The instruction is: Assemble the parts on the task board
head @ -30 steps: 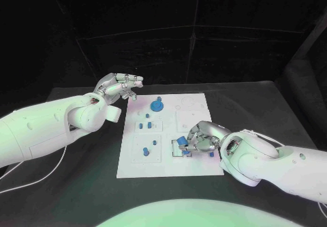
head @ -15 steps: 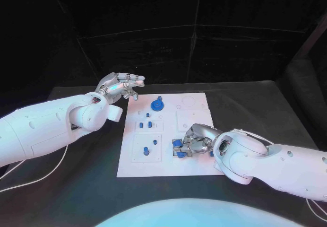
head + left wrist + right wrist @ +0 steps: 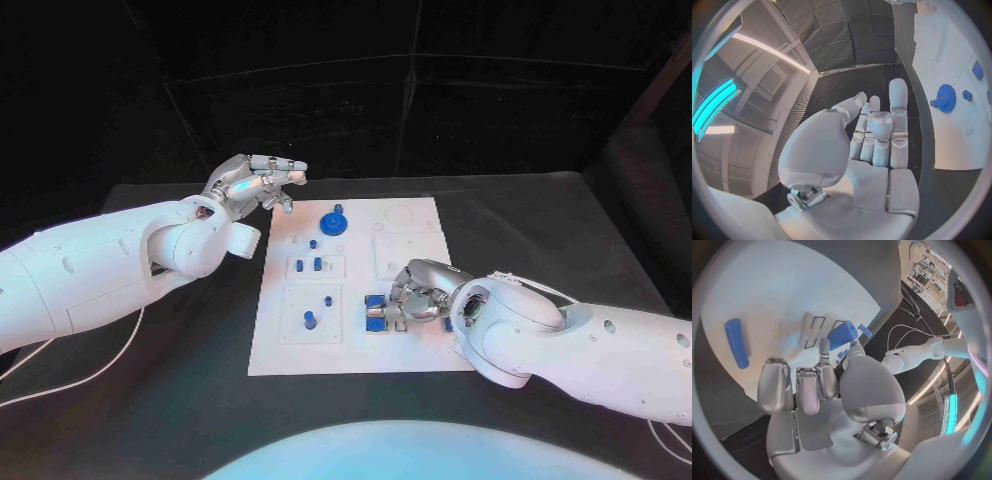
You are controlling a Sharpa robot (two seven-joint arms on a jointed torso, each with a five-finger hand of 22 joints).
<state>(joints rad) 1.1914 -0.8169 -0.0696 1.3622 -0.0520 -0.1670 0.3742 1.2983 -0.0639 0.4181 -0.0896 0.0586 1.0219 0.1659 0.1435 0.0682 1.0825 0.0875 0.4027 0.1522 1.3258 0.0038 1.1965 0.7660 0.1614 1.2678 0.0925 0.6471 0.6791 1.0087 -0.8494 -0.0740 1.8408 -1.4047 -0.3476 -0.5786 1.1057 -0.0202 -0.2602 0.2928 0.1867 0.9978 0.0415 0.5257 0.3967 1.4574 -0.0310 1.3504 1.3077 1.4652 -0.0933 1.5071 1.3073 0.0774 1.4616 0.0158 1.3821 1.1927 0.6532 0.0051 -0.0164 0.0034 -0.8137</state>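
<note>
The white task board (image 3: 418,215) lies in the middle of the black table. My right hand (image 3: 411,300) is low over the board's near middle and pinches a blue block (image 3: 842,335) between thumb and a finger, just over narrow slots (image 3: 814,330). The block (image 3: 379,304) shows at the hand's left side, with a finger across its middle. A blue rod (image 3: 736,342) lies flat on the board nearby. My left hand (image 3: 257,182) hangs open, fingers straight, above the table off the board's far left corner, holding nothing.
A blue gear with a knob (image 3: 335,222) stands at the board's far left. Small blue parts (image 3: 307,265) sit in a recess mid-left, and one peg (image 3: 309,320) stands near left. A white cable (image 3: 87,375) runs along the table's left side.
My right hand has shifted slightly left and nearer along the board with the blue block. The left hand has stayed where it was.
</note>
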